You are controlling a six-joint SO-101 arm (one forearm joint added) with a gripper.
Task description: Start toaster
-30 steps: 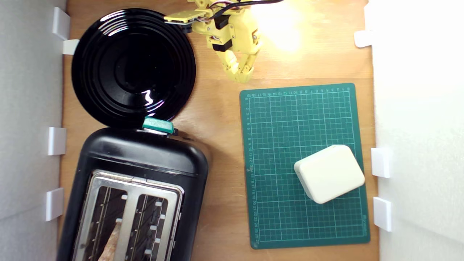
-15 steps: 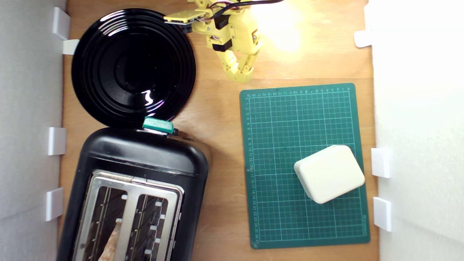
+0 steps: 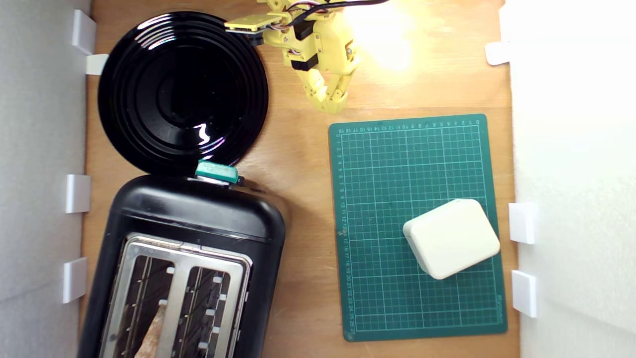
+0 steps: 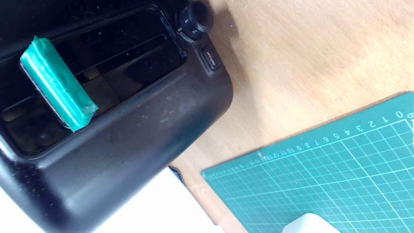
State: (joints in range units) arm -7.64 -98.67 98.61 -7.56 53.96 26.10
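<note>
The toaster [image 3: 198,211] is glossy black with a silver top plate and stands at the lower part of the exterior view's left. Its teal lever [image 3: 216,172] sticks out of the end facing the arm. A slice of bread [image 3: 153,330] stands in one slot. My yellow gripper [image 3: 330,105] hangs at the top centre, well away from the lever, its fingers together and holding nothing. The wrist view shows the toaster's end [image 4: 136,129], the lever [image 4: 56,84], a round dial [image 4: 196,19] and a small button [image 4: 211,58]; no fingers appear there.
A round black ribbed plate [image 3: 183,92] lies between the arm and the toaster, touching the lever end. A green cutting mat [image 3: 397,164] on the exterior view's right carries a cream box [image 3: 451,237]. White walls with clips [image 3: 78,193] border the wooden table [image 3: 298,174].
</note>
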